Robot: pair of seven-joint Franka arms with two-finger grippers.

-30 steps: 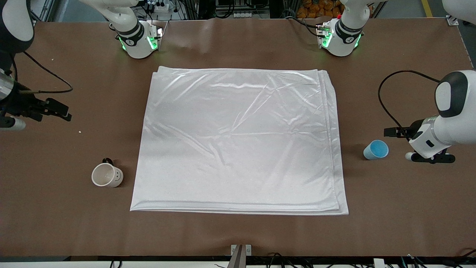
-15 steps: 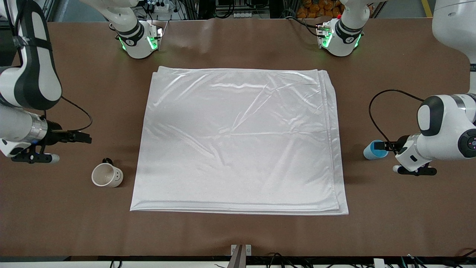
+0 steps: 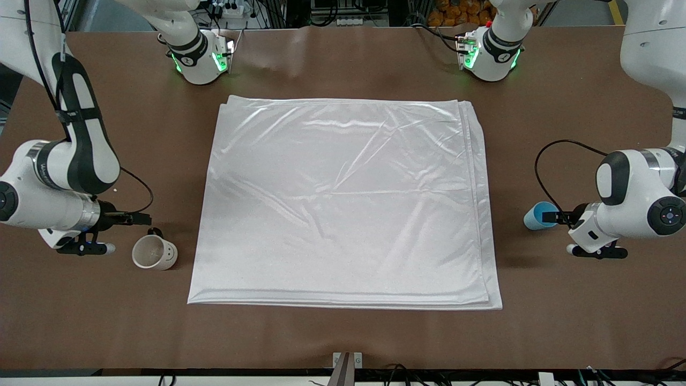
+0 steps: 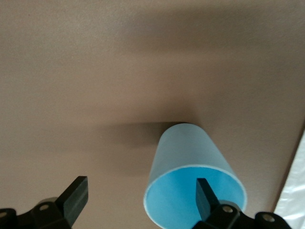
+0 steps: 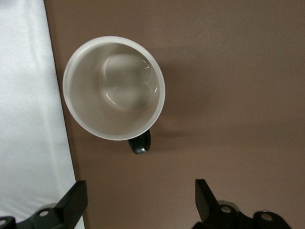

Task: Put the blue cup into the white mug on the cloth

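Observation:
The blue cup [image 3: 536, 216] stands on the bare table beside the cloth [image 3: 343, 198], toward the left arm's end. My left gripper [image 3: 553, 217] is open at the cup. In the left wrist view [image 4: 140, 198] one finger [image 4: 206, 195] is over the cup's [image 4: 188, 152] blue opening and the other is over bare table beside it. The white mug [image 3: 154, 252], with a smiley mark and a dark handle, stands off the cloth toward the right arm's end. My right gripper [image 3: 136, 219] is open and empty just above the table by the mug's [image 5: 114, 88] handle [image 5: 139, 142].
The brown table [image 3: 343, 332] carries only the cloth, cup and mug. The cloth's edge shows in both wrist views [image 4: 298, 191] [image 5: 26, 119]. Both arm bases [image 3: 198, 59] [image 3: 490, 53] stand at the table's edge farthest from the camera.
The left gripper has moved in onto the blue cup. The right arm has swung in and toward the camera, bringing its gripper down beside the mug. Cup, mug and cloth have not moved.

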